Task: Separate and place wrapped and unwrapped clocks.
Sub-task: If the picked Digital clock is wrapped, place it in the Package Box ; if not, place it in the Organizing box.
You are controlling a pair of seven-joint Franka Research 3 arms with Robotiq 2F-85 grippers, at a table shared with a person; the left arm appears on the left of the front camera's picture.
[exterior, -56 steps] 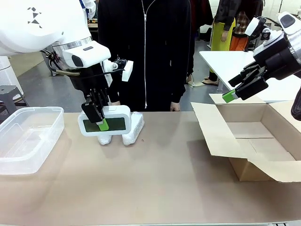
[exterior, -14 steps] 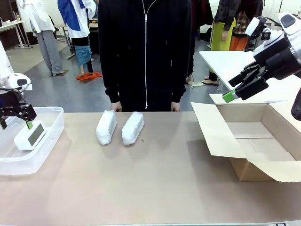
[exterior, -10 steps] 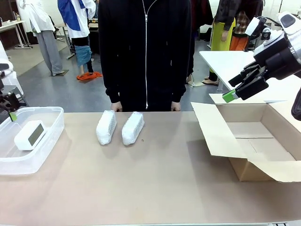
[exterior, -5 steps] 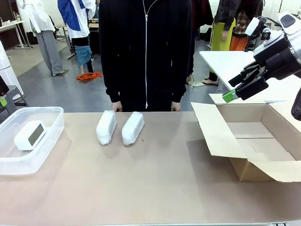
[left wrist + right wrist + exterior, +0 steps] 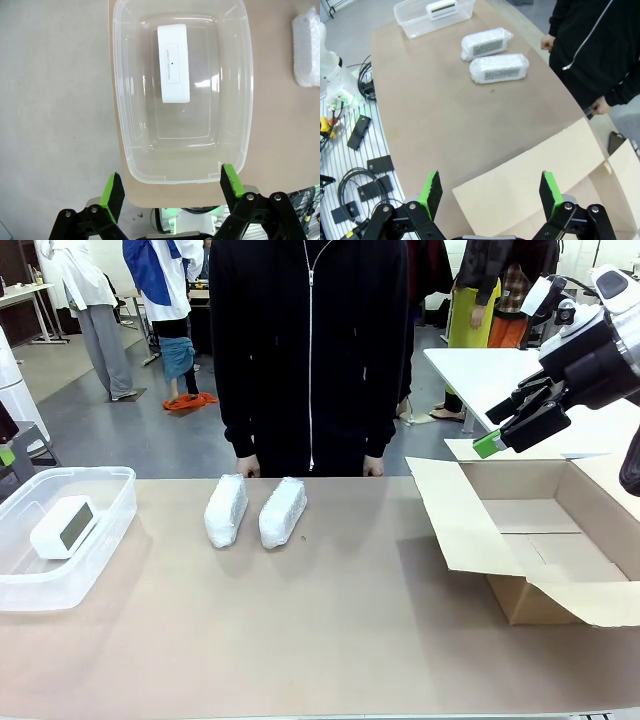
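- Fingers [image 5: 113, 191] of the left gripper [image 5: 171, 186] stand wide apart with nothing between them, at the bottom of the left wrist frame, above the near end of the clear plastic tub [image 5: 118, 100].
- The right gripper [image 5: 488, 192] is likewise spread and empty; in the front frame it hangs at the upper right, above the open brown cardboard box [image 5: 455, 525].
- The bare white rounded clock with the dark screen [image 5: 63, 527] already lies in the tub at the left edge, so that half of the sort looks done.
- What remains, by my reading, is the two white bubble-wrapped oblong bundles [image 5: 225, 510] [image 5: 283, 511], which lie side by side left of centre on the tan table [image 5: 350, 640].
- The next move likely calls for you to bring a gripper down over one bundle, jaws across its short width, and carry it to the box.
- Mind the narrow gap between the bundles — one finger has little room there.
- They lie near the table's far edge, close to the person's hands [image 5: 372, 468].
- The box's left flap slopes out toward the centre — lift over it. The middle and lower table is open.
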